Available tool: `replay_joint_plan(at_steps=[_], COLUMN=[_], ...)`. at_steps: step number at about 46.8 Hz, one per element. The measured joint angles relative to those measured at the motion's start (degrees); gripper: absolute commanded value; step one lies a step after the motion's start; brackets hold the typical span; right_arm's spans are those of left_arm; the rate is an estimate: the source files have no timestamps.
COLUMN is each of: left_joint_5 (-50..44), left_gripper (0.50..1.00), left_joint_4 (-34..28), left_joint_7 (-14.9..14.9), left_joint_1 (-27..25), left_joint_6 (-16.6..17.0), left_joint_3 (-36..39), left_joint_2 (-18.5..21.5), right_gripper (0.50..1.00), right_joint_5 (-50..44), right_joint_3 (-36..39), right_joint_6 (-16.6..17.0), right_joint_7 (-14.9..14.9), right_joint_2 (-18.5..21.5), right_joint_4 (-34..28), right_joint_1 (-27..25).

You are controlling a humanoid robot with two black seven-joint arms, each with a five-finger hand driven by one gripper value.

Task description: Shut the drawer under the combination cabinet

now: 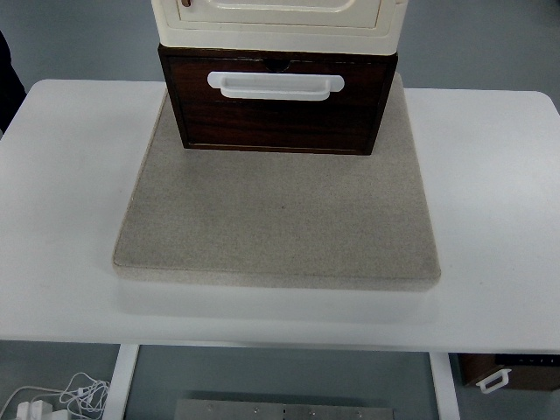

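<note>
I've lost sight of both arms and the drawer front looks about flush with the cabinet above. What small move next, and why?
Probably none beyond a check: the dark wooden drawer with its white handle sits roughly flush under the cream cabinet, no hand is in view. If anything, bring one hand in front of the drawer for a light confirming push.

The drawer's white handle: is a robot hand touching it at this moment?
No, the white handle on the dark wooden drawer is bare, and no robot hand shows in the head view.

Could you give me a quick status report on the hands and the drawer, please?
Both hands out of view. Drawer under the cabinet, front roughly flush, white handle facing us. Mat in front bare.
</note>
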Motion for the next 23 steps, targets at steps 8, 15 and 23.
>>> replay_joint_plan(at_steps=[8,15,23], left_joint_5=[-2.39,-3.75,-3.81], left_gripper=[0.996,0.999,0.999], left_joint_4=[8.47,12.46,13.18], left_joint_7=[0.29,0.79,0.87], left_joint_1=[0.98,3.17,7.23], left_joint_6=[0.26,0.2,-0.89], left_joint_3=[0.1,0.56,0.65], left_joint_2=[2.25,3.25,3.03], right_gripper=[0.952,0.952,0.952], right_joint_5=[0.0,-0.03,-0.11], right_joint_3=[0.08,0.08,0.03], right_joint_6=[0.29,0.11,-0.15], right_joint_7=[-0.01,-0.01,-0.01], right_joint_2=[0.0,0.0,0.0], right_joint_4=[0.03,0.03,0.03], right_joint_1=[0.03,0.0,0.02])
